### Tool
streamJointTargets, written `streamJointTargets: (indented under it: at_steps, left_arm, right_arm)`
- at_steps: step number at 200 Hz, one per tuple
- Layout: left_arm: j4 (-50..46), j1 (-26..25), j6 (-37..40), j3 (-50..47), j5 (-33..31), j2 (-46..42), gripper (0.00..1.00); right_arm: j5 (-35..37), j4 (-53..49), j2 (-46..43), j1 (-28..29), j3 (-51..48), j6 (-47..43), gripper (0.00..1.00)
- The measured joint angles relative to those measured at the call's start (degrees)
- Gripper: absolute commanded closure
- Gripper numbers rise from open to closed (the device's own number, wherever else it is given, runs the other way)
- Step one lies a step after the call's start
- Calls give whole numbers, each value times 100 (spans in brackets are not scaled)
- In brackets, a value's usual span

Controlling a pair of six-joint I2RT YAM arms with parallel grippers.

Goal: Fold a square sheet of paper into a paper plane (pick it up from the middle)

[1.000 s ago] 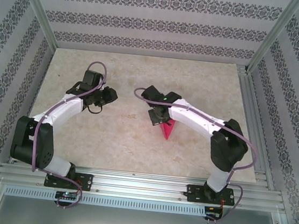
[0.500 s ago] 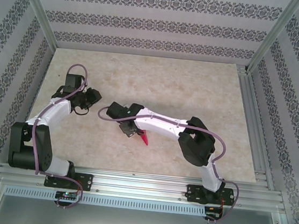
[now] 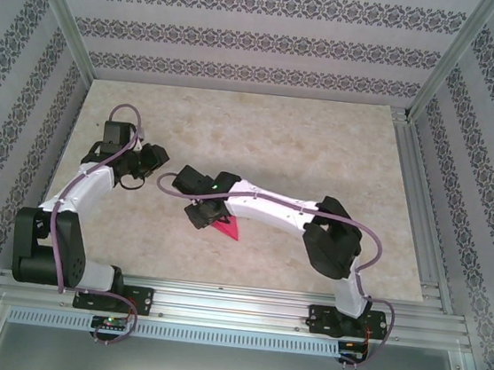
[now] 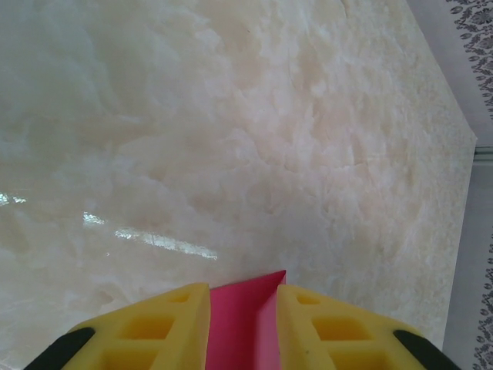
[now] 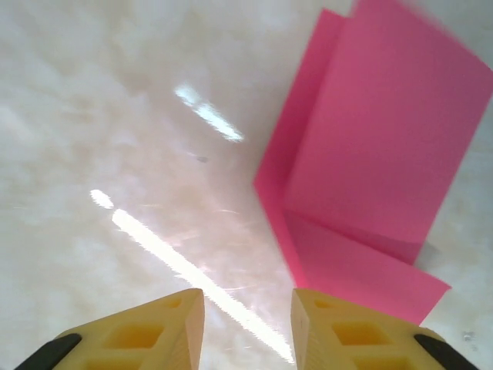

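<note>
Moved: your right gripper (image 5: 246, 296) swung left with the paper (image 3: 228, 229), then let go.
Right gripper: jaws apart, bare table (image 5: 115, 116) between them.
Paper: folded, lying on table just beyond right fingers.
Left gripper (image 4: 243, 287): part open, empty.

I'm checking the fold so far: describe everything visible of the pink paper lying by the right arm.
The paper is thin, plain magenta-pink, folded into overlapping layers with sharp creases and a pointed corner. It lies on the pale marbled table, just ahead of the open right end effector, which does not touch it.
</note>
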Motion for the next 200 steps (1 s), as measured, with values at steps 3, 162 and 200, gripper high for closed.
streamJointTargets:
  at_steps: [3,162,200]
  left_arm:
    - [-2,0,11,0,4,0,68]
    - [-264,-802,70,-629,188,127,64]
    - [-256,-603,-9,-629,59,127,63]
  right_arm:
    - [-66,87,-120,-26,-114,57,64]
    - [92,1908,-994,-308,-2114,-2326,55]
    - [166,1646,-433,-129,-1528,-2549,50]
